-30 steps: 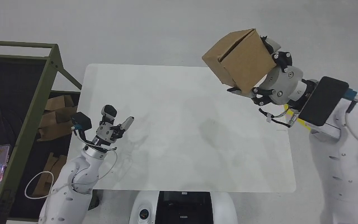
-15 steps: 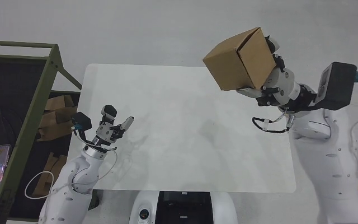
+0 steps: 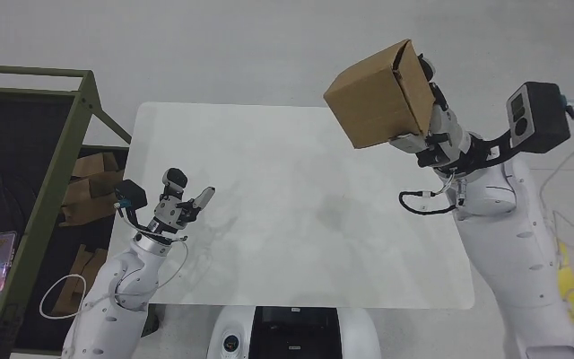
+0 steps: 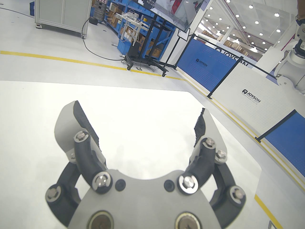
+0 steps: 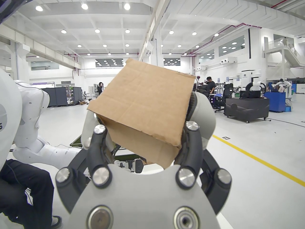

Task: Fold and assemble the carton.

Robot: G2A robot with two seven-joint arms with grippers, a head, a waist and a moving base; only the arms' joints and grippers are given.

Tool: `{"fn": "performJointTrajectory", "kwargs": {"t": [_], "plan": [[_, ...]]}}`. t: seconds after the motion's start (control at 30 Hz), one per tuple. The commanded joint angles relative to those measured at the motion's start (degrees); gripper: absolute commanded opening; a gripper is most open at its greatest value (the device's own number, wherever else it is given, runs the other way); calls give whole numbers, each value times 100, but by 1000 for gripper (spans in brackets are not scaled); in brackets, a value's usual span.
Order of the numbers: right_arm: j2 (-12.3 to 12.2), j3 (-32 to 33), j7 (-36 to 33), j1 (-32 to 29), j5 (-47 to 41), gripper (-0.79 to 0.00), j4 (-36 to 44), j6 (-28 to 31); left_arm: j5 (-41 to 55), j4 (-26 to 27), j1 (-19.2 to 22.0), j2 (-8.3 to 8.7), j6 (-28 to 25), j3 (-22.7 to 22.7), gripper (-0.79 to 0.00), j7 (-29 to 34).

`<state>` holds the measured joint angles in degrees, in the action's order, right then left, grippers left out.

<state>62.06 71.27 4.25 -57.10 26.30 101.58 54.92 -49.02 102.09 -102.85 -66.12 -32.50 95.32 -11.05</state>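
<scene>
one brown corrugated cardboard carton, already squared up into a box shape, hangs tilted in the air over the far right part of the white rectangular table, well off its surface. the right gripper is clamped on it. in the right wrist view its fingers press from opposite sides on the carton's end, with a creased panel facing up between them. the left gripper sits low over the near left part of the table, jaws spread apart and holding nothing, well away from the carton. the left wrist view shows bare tabletop between its pads.

the carton looks empty, so it should be light and easy to swing. its matte surface should give the pads good friction. the panels are stiff across their faces but hinge readily at the scored creases, and the thin walls would dent or bow under a hard pinch in mid-panel. the safest hold is probably near a folded edge or corner, where two walls back each other. a seam on the side toward the right gripper seems not quite flush, so a flap may spring open unless it is pressed against something firm.

flat brown cardboard pieces lie in the green metal-framed rack beside the table's left edge.
</scene>
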Motion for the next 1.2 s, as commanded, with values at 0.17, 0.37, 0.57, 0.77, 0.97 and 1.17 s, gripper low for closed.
{"fn": "performJointTrajectory", "kwargs": {"t": [0.17,0.37,0.57,0.77,0.97,1.17], "plan": [[16,39,-135,-4,-32,-785,-65,87,0,0,0,0,0,0,0,0],[13,163,-256,-82,274,-785,-36,301,0,0,0,0,0,0,0,0],[-14,221,-436,-149,999,-785,188,308,0,0,0,0,0,0,0,0],[-108,-57,-624,-252,1699,-785,287,308,0,0,0,0,0,0,0,0],[-338,-637,-667,-345,2188,-785,250,308,0,0,0,0,0,0,0,0],[-638,-1405,-378,-254,2530,-785,-72,308,0,0,0,0,0,0,0,0]]}}
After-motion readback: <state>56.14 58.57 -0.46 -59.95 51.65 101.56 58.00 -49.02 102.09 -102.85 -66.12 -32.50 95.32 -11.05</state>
